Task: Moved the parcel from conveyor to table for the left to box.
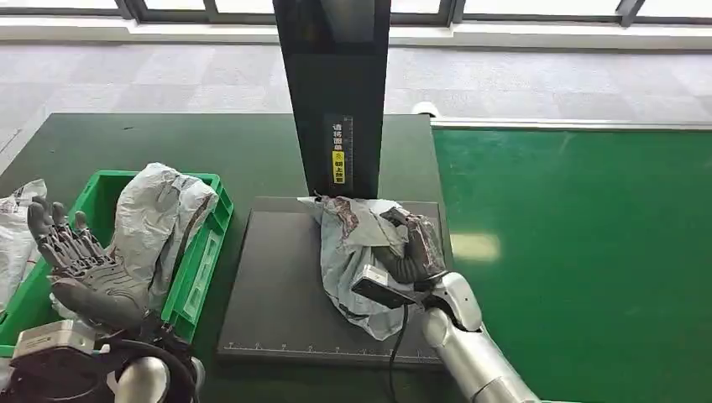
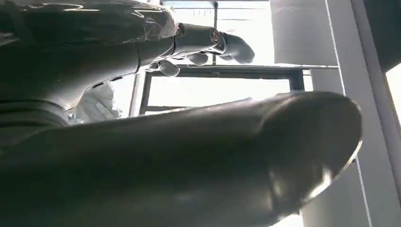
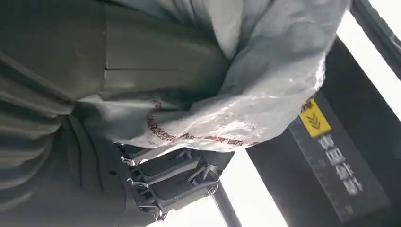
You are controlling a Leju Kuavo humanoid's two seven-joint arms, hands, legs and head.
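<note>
A crumpled grey plastic parcel (image 1: 353, 243) lies on the black platform (image 1: 269, 294) at the foot of a black column (image 1: 336, 92). My right hand (image 1: 411, 252) grips the parcel from its right side, fingers curled over it. In the right wrist view the parcel (image 3: 265, 85) presses against the palm, with the dark fingers (image 3: 175, 179) wrapped beside it. My left hand (image 1: 80, 260) is raised at the near left with its fingers spread, holding nothing. It hangs over the green box (image 1: 206, 243). In the left wrist view my left hand (image 2: 189, 156) shows its thick thumb.
Another grey parcel (image 1: 159, 218) stands in the green box. A pale bag (image 1: 13, 227) lies at the far left edge. The green conveyor belt (image 1: 579, 252) stretches along the right. The column carries a yellow label (image 3: 314, 120).
</note>
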